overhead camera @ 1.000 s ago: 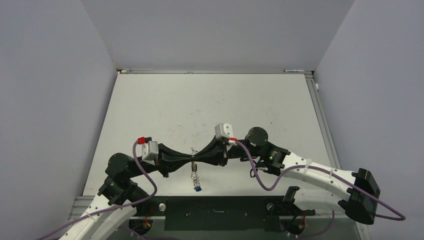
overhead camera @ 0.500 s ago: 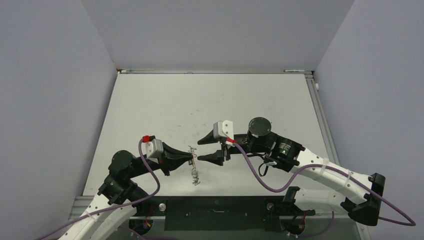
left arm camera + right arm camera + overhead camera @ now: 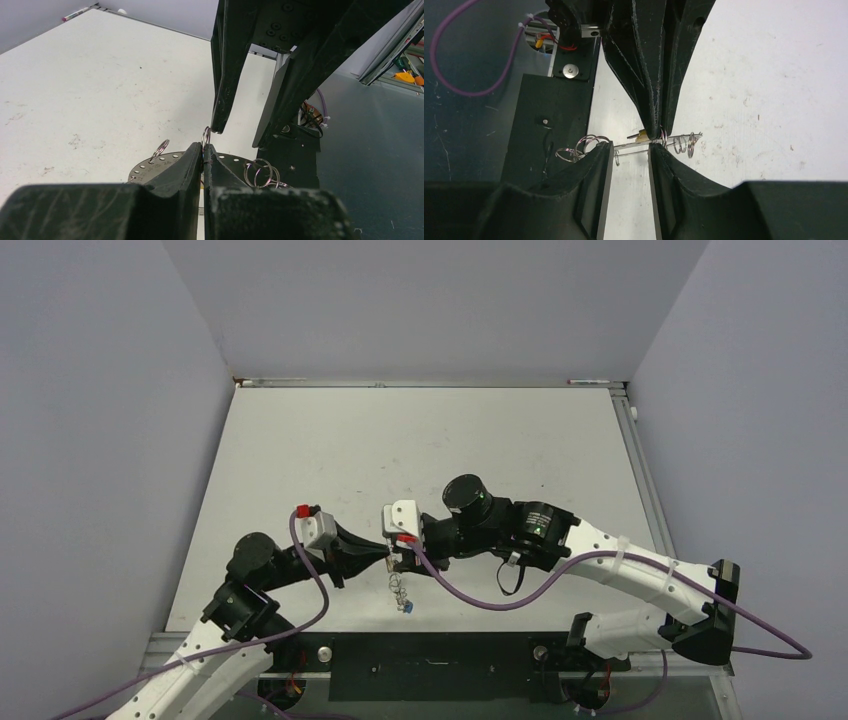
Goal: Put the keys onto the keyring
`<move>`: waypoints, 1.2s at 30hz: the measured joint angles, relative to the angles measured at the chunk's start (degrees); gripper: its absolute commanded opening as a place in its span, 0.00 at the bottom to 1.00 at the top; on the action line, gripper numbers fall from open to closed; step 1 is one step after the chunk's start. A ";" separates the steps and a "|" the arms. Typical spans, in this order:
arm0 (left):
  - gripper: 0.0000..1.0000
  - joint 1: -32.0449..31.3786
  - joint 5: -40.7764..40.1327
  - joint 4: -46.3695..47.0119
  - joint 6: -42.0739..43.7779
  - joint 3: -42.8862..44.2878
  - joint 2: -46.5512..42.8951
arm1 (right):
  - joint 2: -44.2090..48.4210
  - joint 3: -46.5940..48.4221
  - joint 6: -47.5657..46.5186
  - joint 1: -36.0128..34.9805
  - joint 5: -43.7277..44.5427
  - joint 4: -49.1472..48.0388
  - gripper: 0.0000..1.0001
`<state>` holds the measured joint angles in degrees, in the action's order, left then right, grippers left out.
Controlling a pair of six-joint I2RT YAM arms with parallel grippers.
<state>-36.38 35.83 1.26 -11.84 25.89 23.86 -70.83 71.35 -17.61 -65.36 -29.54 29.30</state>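
left gripper: fingers pressed tight together, pinching the keyring by its thin wire, mid frame
right gripper: fingers spread, straddling the wire right by that pinch, not clamped on anything I could see
wire rings: dangled from a metal plate with holes just under both tips, lower middle of the top view
progress: looked partway to me. The wire rings hung off the plate, but I couldn't tell how many keys were really threaded
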 measured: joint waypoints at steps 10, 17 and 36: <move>0.00 -0.07 0.24 -0.02 -0.20 0.00 0.55 | -1.16 2.47 -1.81 -0.76 3.87 2.27 0.33; 0.00 -0.28 0.50 -0.02 -0.57 0.00 0.61 | -1.03 2.47 -2.60 -0.79 5.55 1.92 0.31; 0.00 -0.70 0.85 -0.02 -0.66 0.00 1.01 | -3.10 2.47 -2.95 -0.79 6.75 1.57 0.15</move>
<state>-37.08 36.69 1.23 -12.49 25.89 24.86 -73.93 73.82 -20.56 -66.15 -22.79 30.87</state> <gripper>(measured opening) 0.007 0.182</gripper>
